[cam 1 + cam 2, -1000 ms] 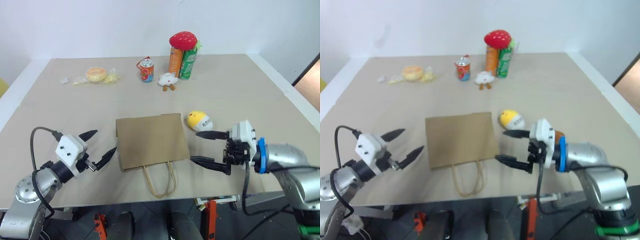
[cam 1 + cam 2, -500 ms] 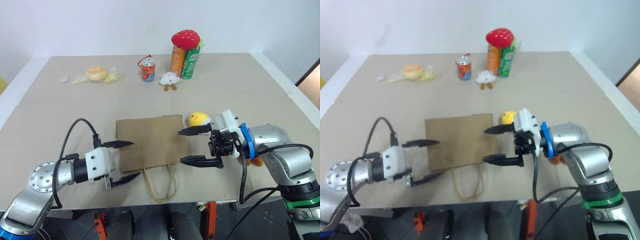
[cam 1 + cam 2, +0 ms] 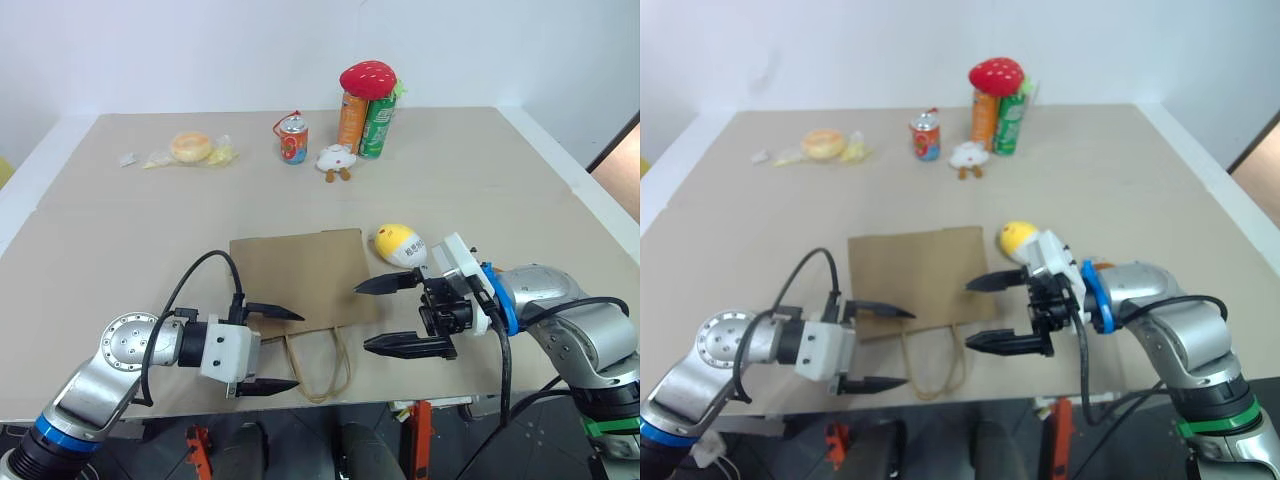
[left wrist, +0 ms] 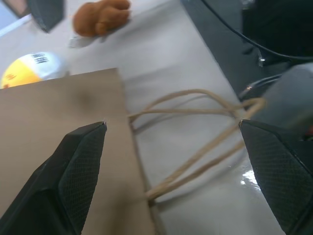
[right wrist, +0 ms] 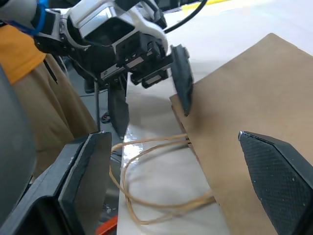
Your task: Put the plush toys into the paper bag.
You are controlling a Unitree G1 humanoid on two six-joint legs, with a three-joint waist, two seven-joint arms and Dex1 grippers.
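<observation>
paper bag (image 3: 300, 281): lies flat near the table's (image 3: 120, 220) front edge, mouth and cord handles (image 3: 322, 364) pointing at that edge; handles sprawl loose over the last strip of table

left gripper (image 3: 276, 349): fingers spread wide, nothing between them; points across the front edge toward the bag's mouth corner, one finger over the brown paper, the other out past the handles

right gripper (image 3: 392, 315): fingers spread wide, empty; points the opposite way, at the bag's other mouth corner

why so: both grippers face each other across the mouth, my read is they are lining up to catch the handles or the paper lip and open the bag; a flat bag takes no toy, so opening comes first

yellow-and-white toy (image 3: 399, 243): on the table just beside the bag's far right corner, just beyond the right gripper's upper finger, not touching it

brown teddy bear (image 4: 101, 17): seen from the left wrist, lying on the table beyond the yellow toy, right of the bag, well apart from the left gripper

toys vs bag: both outside it, bag closed flat

clutter: red can (image 3: 292, 139), strawberry plush (image 3: 366, 80) on two tall cans, small white toy (image 3: 336, 159), wrapped bun (image 3: 192, 149), all along the far edge, well apart from both grippers
</observation>
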